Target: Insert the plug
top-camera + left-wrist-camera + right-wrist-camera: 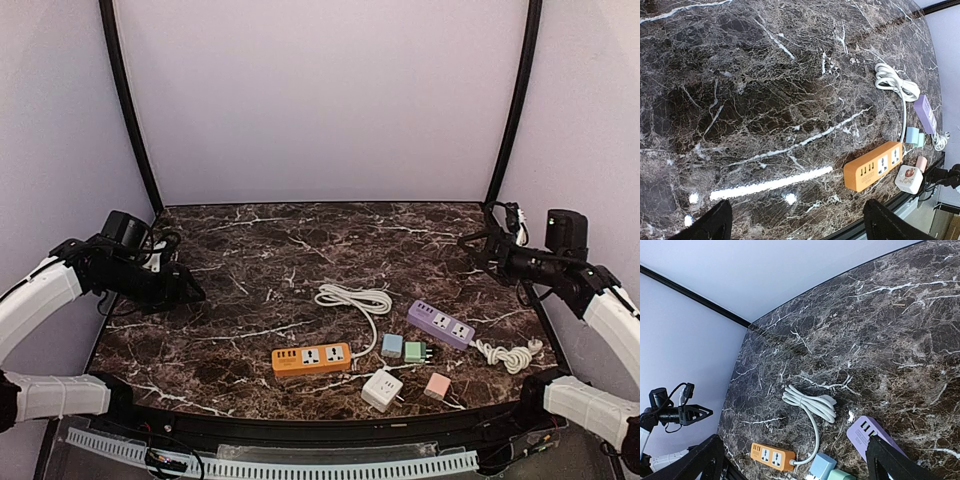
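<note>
Plug, green [415, 351], loose on surface [250, 250] between orange strip [311, 358] and purple strip [440, 324], not inserted. Left tool [192, 292] and right tool [468, 240] wide, empty, well apart from it. Grasp, align, push all left.

Surface [250, 250] open at the back and left. Blocking around the plug: orange strip [311, 358], white cable [355, 298], purple strip [440, 324], adapters [392, 345] packed close, tight gaps.
</note>
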